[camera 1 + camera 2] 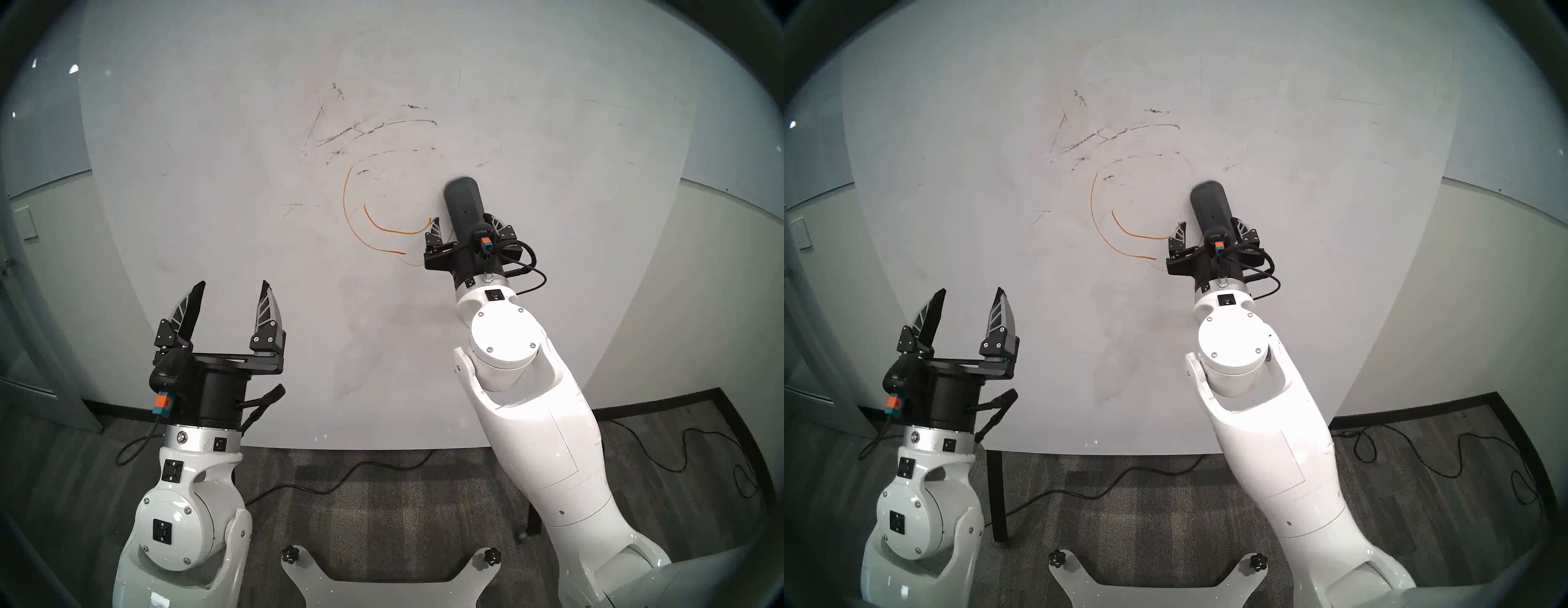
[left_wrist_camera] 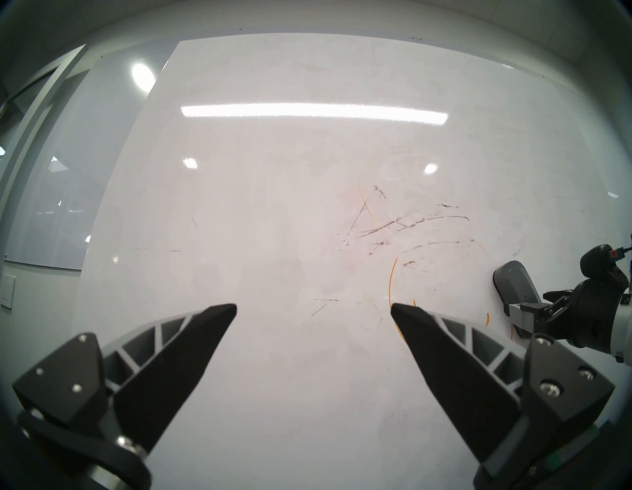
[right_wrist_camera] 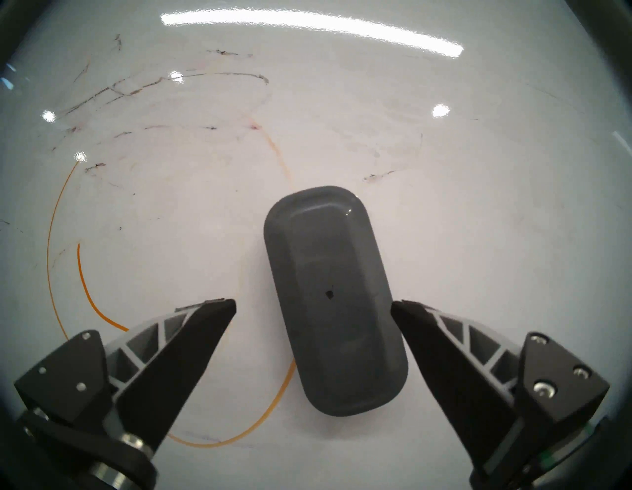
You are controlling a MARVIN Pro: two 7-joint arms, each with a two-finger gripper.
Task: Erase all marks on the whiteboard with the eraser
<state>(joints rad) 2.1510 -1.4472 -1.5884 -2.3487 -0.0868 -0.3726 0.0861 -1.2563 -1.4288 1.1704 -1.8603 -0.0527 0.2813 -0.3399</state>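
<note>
So the right gripper [image 3: 313,304] has its jaws spread wide with the eraser [image 3: 333,301] sitting between them, and there's a clear gap on the left finger's side while the right fingertip looks very near or maybe just brushing it, so I'd say nothing is actually clamped; the eraser seems to be clinging flat to the whiteboard [image 1: 212,212] on its own. To do this step well I'd centre the jaws on the eraser's long sides near that little dot, close squarely so it doesn't twist, and keep it pressed flat before sweeping. The remaining orange marks [image 1: 382,229] lie just off the left finger, curving round under the eraser's lower end, and the scratchy black streaks [image 1: 365,131] sit above and to the left of the jaws, so the strokes should head that way. The left gripper [image 1: 231,305] is wide open too, holding nothing, parked well off to the left and lower down, clear of the marks. Nothing really blocks the sweep; the cable [image 1: 526,271] looped by the right wrist is the only thing I'd watch.
</note>
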